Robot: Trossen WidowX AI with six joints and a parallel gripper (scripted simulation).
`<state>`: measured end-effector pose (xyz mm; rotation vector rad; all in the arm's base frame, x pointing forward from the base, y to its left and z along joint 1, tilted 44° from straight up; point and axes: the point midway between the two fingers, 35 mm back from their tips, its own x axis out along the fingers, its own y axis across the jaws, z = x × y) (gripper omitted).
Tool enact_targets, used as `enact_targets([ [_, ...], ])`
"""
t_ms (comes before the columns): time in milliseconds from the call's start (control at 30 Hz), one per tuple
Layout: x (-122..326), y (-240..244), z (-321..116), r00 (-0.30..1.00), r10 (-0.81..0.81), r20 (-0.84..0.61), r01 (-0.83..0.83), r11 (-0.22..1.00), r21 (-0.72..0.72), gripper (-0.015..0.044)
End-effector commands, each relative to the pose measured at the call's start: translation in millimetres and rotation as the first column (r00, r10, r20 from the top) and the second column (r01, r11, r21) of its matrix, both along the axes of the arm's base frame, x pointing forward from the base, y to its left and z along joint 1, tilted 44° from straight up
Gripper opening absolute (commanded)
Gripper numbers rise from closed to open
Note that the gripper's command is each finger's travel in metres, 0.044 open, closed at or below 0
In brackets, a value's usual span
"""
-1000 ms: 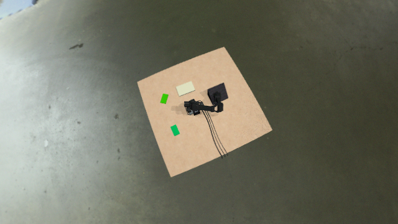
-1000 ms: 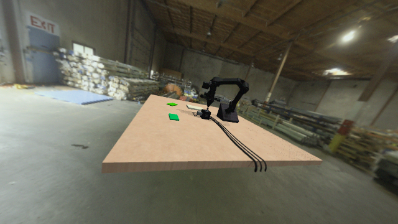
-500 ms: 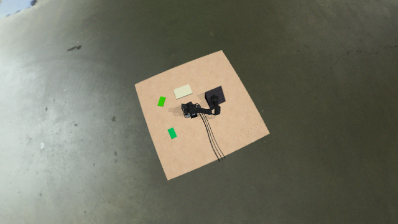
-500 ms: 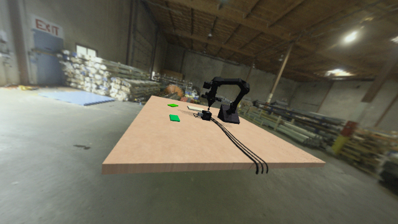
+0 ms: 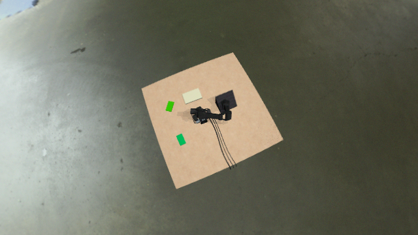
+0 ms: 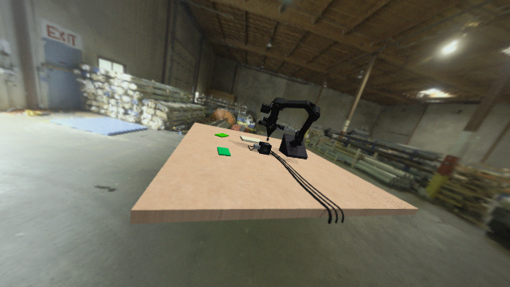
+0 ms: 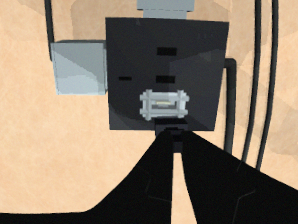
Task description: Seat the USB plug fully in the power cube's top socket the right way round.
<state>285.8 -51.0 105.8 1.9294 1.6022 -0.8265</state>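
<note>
The black power cube [image 6: 264, 148] [image 7: 195, 55] stands on the table. In the wrist view its top shows several dark slots and a pale grey raised socket frame [image 7: 144, 105] near the lower edge. The socket is uncovered, with a light strip inside. My gripper [image 6: 268, 138] [image 7: 175, 140] is shut on the small black USB plug [image 7: 171, 123], which is out of the socket and held above the cube, just below the frame in the wrist view. The plug's inserting end and its facing are hidden.
Grey blocks [image 7: 80, 70] [image 7: 165, 6] adjoin two cube sides. Black cables [image 7: 272, 75] run beside the cube and over the table [image 5: 228, 147] [image 6: 239, 187] edge. A cream slab [image 5: 192, 96] [image 6: 250, 139] and two green pieces [image 5: 170, 106] [image 5: 181, 139] [image 6: 221, 135] [image 6: 224, 151] lie nearby.
</note>
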Motion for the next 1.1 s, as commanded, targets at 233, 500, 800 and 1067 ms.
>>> enact_targets([
  [233,-0.5,0.7,-0.5,0.968,0.186,0.168,-0.181,0.982,-0.047,0.0000],
  [500,-0.5,0.7,-0.5,0.896,0.333,0.294,-0.315,0.943,-0.107,0.0000],
  [800,-0.5,0.7,-0.5,0.768,0.485,0.417,-0.446,0.874,-0.195,0.0000],
  [1067,-0.5,0.7,-0.5,0.620,0.602,0.503,-0.538,0.793,-0.287,0.0000],
])
